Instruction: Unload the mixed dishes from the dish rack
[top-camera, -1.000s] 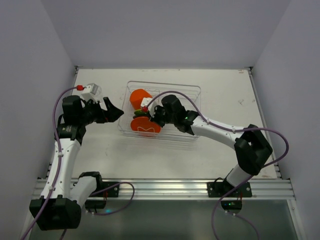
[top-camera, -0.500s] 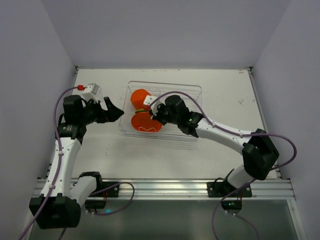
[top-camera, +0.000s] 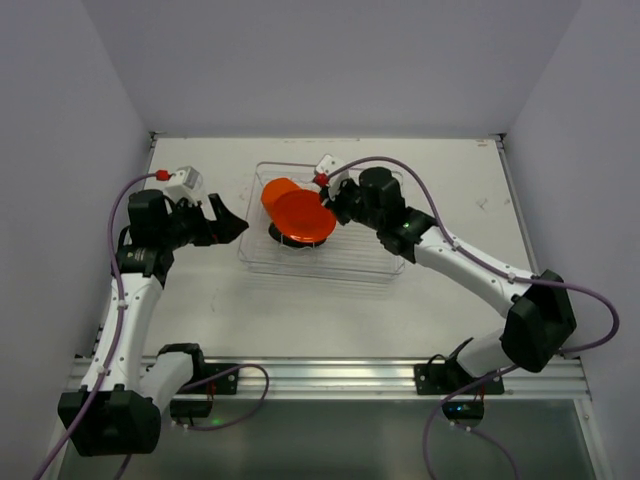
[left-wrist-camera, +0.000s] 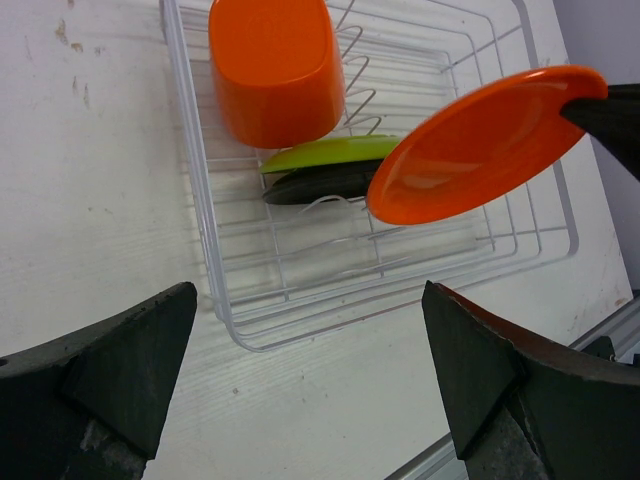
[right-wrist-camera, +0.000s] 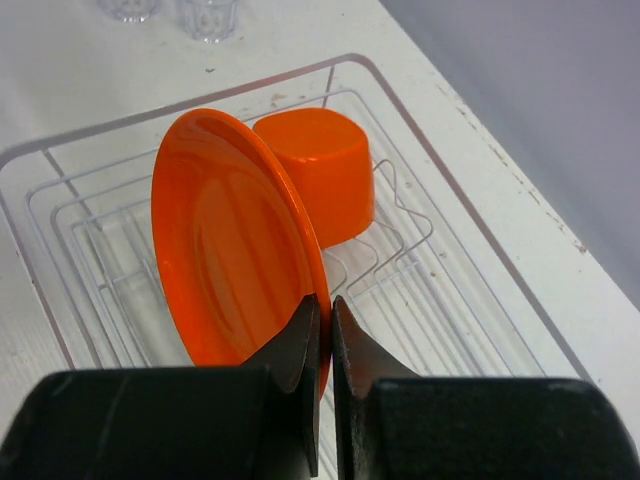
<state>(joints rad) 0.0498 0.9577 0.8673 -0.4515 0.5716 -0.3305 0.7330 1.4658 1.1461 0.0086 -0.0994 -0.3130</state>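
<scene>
The clear dish rack (top-camera: 372, 262) sits mid-table. My right gripper (top-camera: 328, 205) is shut on the rim of the orange plate (top-camera: 300, 217) and holds it tilted above the rack's left half. The wrist view shows the jaws (right-wrist-camera: 326, 300) pinching the plate's edge (right-wrist-camera: 225, 250). The orange cup (top-camera: 275, 190) lies upside down in the rack. The lime-green plate (left-wrist-camera: 325, 153) and the black plate (left-wrist-camera: 315, 185) stand together under the held plate. My left gripper (top-camera: 232, 222) is open and empty just left of the rack.
Two clear tumblers (right-wrist-camera: 210, 15) stand on the table beyond the rack's far end in the right wrist view. The rack's right half holds only wire dividers (right-wrist-camera: 440, 300). Walls enclose the table on three sides.
My right gripper has lifted the orange plate up out of the rack's dividers and carried it toward the back. The left arm has not moved.
</scene>
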